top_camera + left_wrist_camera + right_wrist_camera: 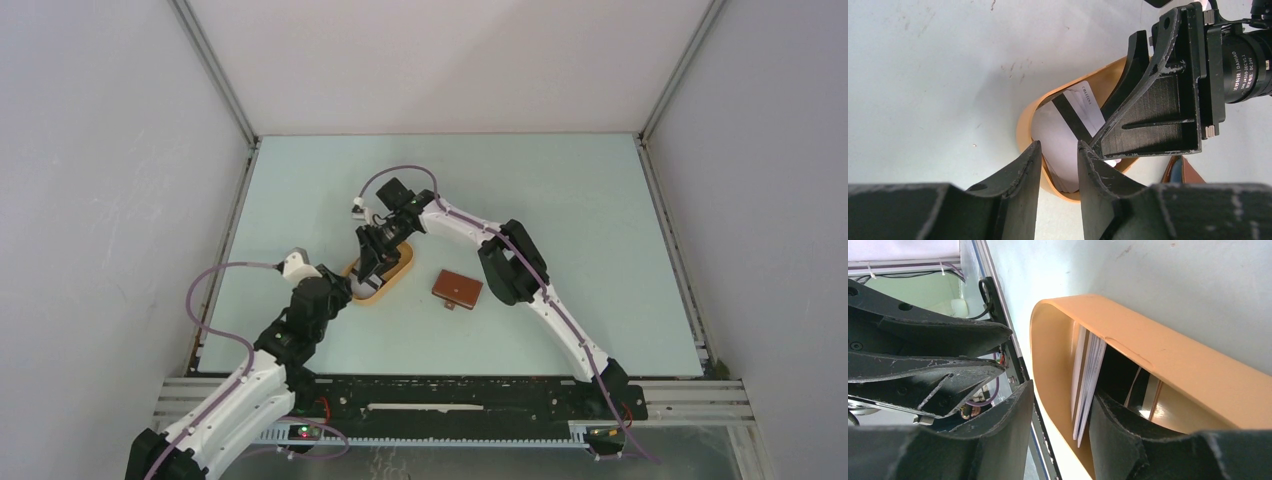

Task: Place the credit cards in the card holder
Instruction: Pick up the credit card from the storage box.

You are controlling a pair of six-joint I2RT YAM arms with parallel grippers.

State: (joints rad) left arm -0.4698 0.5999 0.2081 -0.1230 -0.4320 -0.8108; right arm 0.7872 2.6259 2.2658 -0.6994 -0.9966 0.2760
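- The left claw (1057, 150) hung with jaws apart over the tray's (1024, 125) near end.
- The credit cards (1088, 370) sat in that tray. The right claw (1063, 392) straddled them, grip unclear.
- The card holder (457, 288) lay on the tabletop (560, 200) to the right, seemingly not yet loaded.

The left arm (250, 375) rises from its base at the near left and leans forward and to the right, forearm held low. It ends in the left claw (1058, 150), whose two fingers (1023, 172) stand partly apart; whether they press on anything cannot be told. The right arm (560, 320) stretches from its base at the near right far forward and leftward, bends at a dark elbow (508, 265), then folds back at the wrist (400, 205). The right claw (1063, 392) points down toward the left claw, jaws parted. The two claws sit close together, tips nearly meeting.
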